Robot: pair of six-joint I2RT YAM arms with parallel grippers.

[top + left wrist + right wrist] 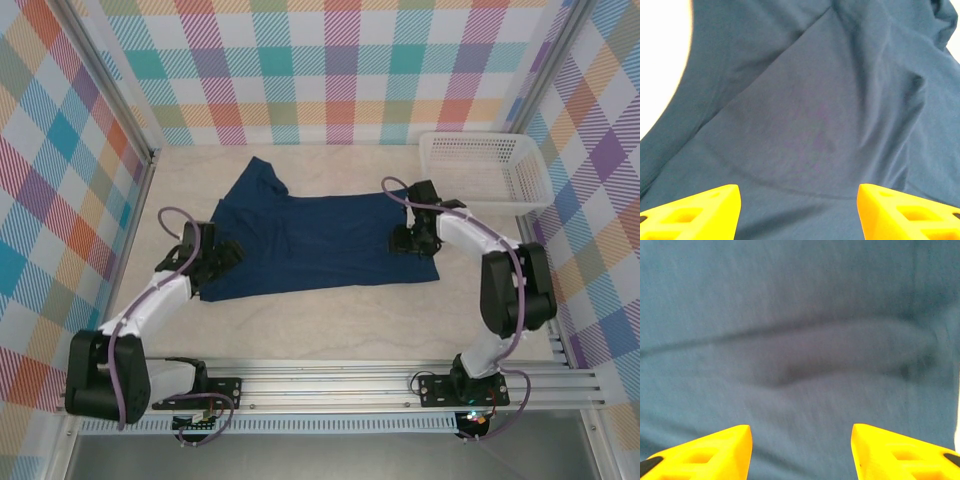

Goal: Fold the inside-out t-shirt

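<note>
The pale wooden table (330,330) takes up the floor of the checked enclosure. On it the t-shirt (310,240) lies spread out near the middle, a dark navy sheet running crosswise from the left arm to the right arm. One corner of the t-shirt, which looks like a sleeve (258,180), pokes out toward the far left, and a few soft creases cross the body of the cloth. A white mesh basket (480,136) sits at the far right corner of the table, well apart from the t-shirt.

The left arm reaches in from the near left, and the left gripper (222,255) sits at the t-shirt's left edge. In the left wrist view the left gripper (800,210) has its yellow fingers (700,212) spread wide, with nothing between them, and the navy cloth (815,115) below shows long folds and a curved seam line.

The right arm bends in from the near right, and the right gripper (405,240) is over the t-shirt's right end. In the right wrist view the right gripper (800,450) also stands agape, its yellow fingers (710,452) apart above the cloth (800,340), which has a shallow ridge running across it.
</note>
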